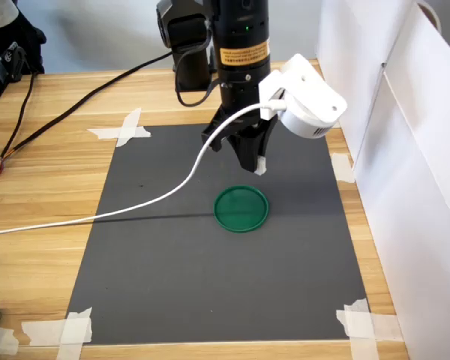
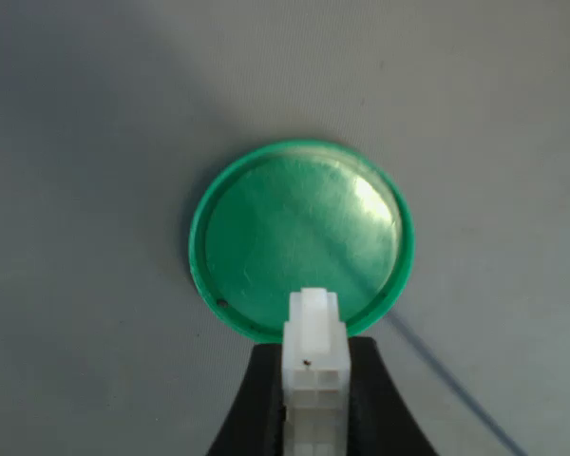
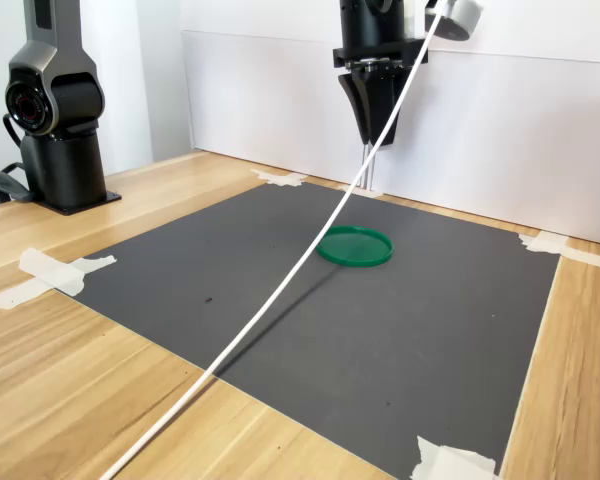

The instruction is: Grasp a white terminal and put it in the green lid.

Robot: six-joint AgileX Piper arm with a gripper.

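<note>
The tiny white ridged plastic terminal is pinched in the black gripper, raised above the flat round dark-green plastic lid near the middle of the grey mat. It looks like the carrying step; next, I'd lower over the lid's centre and let go.
</note>
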